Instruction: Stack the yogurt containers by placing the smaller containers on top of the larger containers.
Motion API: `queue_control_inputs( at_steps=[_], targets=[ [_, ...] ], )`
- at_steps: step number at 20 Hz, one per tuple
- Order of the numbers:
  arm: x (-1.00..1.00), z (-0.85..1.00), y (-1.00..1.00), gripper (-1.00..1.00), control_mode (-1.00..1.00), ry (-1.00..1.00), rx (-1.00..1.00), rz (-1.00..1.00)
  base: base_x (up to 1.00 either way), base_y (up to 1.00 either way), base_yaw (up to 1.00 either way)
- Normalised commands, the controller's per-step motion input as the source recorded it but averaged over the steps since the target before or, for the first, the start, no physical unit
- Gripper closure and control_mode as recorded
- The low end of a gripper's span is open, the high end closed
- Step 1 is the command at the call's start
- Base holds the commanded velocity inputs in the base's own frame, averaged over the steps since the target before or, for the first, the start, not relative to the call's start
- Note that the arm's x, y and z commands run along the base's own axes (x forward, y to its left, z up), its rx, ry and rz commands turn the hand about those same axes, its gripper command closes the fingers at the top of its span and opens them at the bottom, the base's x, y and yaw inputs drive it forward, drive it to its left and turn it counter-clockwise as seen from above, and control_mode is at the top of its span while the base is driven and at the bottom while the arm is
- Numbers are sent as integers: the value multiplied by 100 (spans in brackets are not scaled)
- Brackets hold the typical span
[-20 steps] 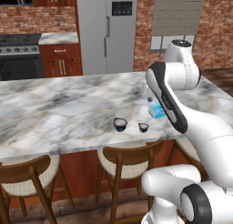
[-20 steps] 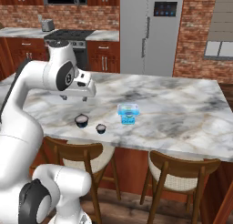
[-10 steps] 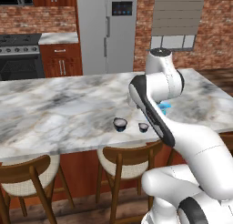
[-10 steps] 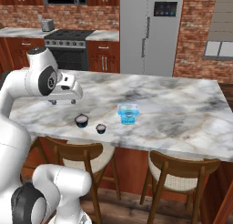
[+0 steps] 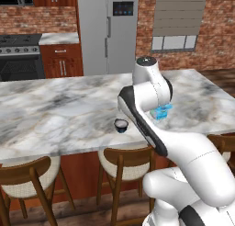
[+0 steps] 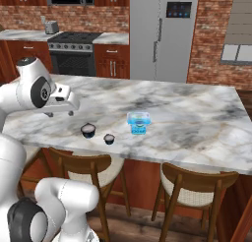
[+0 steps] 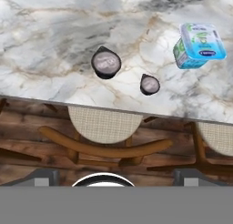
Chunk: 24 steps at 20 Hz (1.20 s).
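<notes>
Hovering gripper (image 6: 61,112) above the marble counter (image 6: 197,123), fingers spread wide, holding nothing
Wider dark yogurt cup (image 7: 106,63) and smaller dark yogurt cup (image 7: 149,84) stand near each other close to the counter's front edge; light blue yogurt tub (image 7: 199,44) stands apart beside them, further in. All three upright, none stacked; wooden stools (image 7: 104,134) below the edge

blue tub (image 7: 200,44), label print unreadable
</notes>
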Motion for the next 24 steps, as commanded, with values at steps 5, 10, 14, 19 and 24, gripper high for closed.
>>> queue_control_inputs(
  at_steps=[5, 10, 14, 19, 24],
  targets=[
    [1, -24, 22, -100, -100, 0, -8, 0, 0, 0, 0],
    [4, -15, 1, -100, -100, -1, -5, 0, 0, 0, 0],
    [11, -17, 0, -100, -100, 0, -3, 0, 0, 0, 0],
    [14, -20, 0, -100, -100, 0, -2, 0, 0, 0, 0],
    [19, -20, 4, -100, -100, 0, -3, 0, 0, 0, 0]
  ],
)
